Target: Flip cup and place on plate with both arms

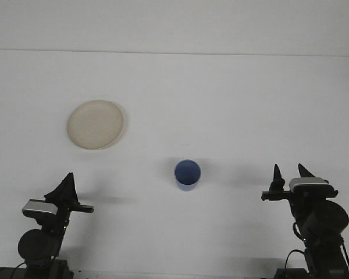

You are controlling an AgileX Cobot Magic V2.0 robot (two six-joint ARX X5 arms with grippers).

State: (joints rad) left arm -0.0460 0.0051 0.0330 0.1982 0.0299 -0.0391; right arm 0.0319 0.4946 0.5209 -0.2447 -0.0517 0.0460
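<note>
**Inspector:** Report the pose of both arms.

**Operator:** My left arm is folded low at the near left corner of the white table, its gripper pointing up and away from me. My right arm is folded low at the near right corner in much the same posture, its gripper also raised and pointing away. Neither reaches over the work area.

**Inspector:** State of the fingers?

**Operator:** On the right, two dark pointed fingers stand apart with a clear strip of table showing between them, so they are spread, and nothing sits in that gap. On the left I see only one dark triangular shape; the fingers overlap from this angle, and I cannot tell how far they are parted. Neither gripper touches any object.

**Inspector:** Location of the task items?

**Operator:** The blue cup stands on the table near the middle, between my two grippers and somewhat farther out, well apart from both. Its round top faces the camera; whether that is the open mouth or the base I cannot tell. The cream plate lies flat farther back on the left, well apart from the cup, with nothing on it.
</note>
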